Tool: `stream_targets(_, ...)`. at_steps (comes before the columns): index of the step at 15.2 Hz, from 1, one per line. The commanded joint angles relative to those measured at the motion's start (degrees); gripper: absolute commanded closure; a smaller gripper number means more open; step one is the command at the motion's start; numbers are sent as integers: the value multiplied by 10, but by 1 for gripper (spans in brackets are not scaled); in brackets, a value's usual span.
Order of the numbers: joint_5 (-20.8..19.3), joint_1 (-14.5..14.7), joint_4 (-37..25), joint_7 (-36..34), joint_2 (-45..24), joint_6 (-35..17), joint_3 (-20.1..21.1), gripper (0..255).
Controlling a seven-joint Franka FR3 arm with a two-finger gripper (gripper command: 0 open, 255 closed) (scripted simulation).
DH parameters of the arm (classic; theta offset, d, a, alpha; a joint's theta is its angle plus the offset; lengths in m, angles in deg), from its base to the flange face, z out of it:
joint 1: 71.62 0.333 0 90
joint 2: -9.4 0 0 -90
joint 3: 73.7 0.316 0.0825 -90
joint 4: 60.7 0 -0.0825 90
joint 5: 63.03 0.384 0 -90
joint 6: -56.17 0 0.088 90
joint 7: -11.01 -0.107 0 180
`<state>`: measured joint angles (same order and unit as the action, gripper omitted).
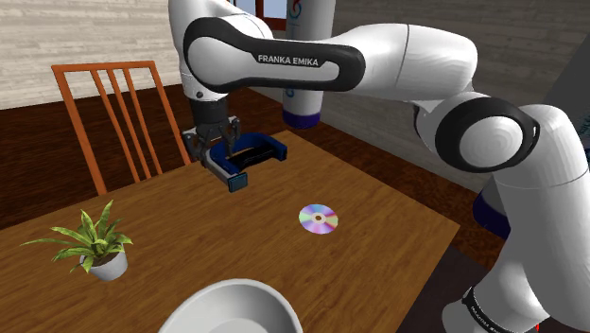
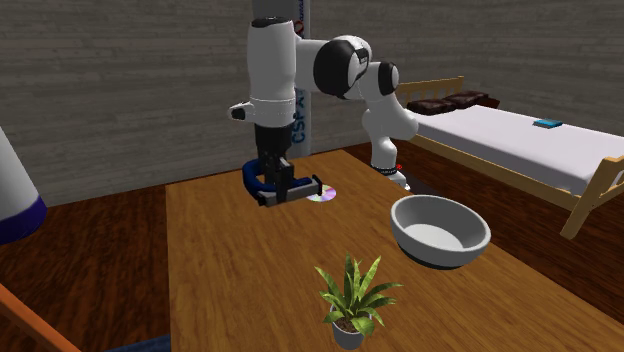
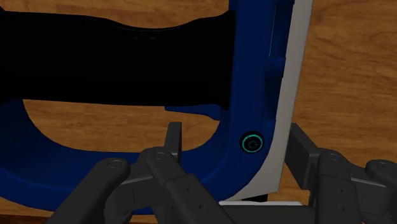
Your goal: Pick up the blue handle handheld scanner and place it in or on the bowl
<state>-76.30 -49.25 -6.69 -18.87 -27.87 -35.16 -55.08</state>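
Gripper: the black gripper (image 1: 222, 149) (image 2: 274, 172) (image 3: 234, 130) points down over the far part of the wooden table (image 1: 388, 241) (image 2: 230, 270). Its fingers (image 3: 172, 137) are closed around the scanner, one on each side of the blue frame.
Scanner: the blue-handled scanner (image 1: 253, 149) (image 2: 285, 188) (image 3: 248, 108) has black and white parts and sits in that clasp, low over the table. Whether it touches the wood cannot be told, and in the wrist view its ends are cut off.
Bowl: the white bowl (image 1: 203, 305) (image 2: 430, 250) is at the near edge, cut off in the shoulder view. It is well apart from the scanner, towards the second exterior view's right.
Disc: a shiny disc (image 1: 319, 219) (image 2: 324, 196) lies just beside the scanner, partly hidden behind it in the second exterior view.
Plant: a small potted plant (image 1: 93, 241) (image 2: 352, 295) stands near the bowl.
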Motion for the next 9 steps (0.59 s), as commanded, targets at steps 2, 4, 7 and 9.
stream_targets(2, -3, 9, -48, 3, -15, 33, -2, 255)
stream_targets(4, -4, 13, -71, 5, -22, 47, -3, 255)
stream_targets(7, 4, 18, 24, -30, 34, 12, 9, 255)
stream_targets(9, 7, 26, 68, -52, 62, -3, 16, 255)
